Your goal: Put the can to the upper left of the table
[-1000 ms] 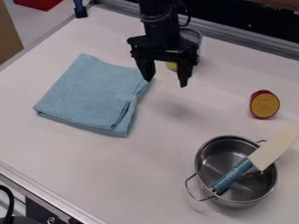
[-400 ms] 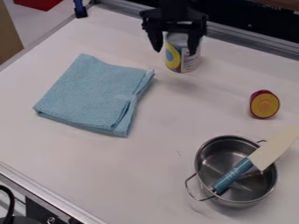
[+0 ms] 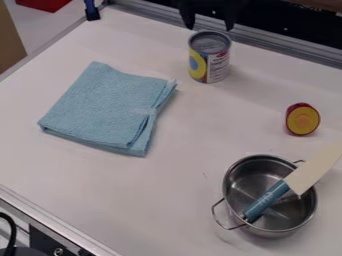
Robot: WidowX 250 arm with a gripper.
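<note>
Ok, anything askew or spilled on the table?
Only the knife looks odd: it leans in the metal pot, blade jutting out past the rim. The can stands upright, and I see no spill.

The white tabletop is lit softly and fairly evenly, at moderate brightness. Faint, soft-edged shadows are cast beside the tin can and along the lower edge of the folded blue cloth. Small highlights are caught by the steel pot. Deep darkness is seen beyond the metal rail.

High, slanted view (fairly near) down onto the table.
</note>
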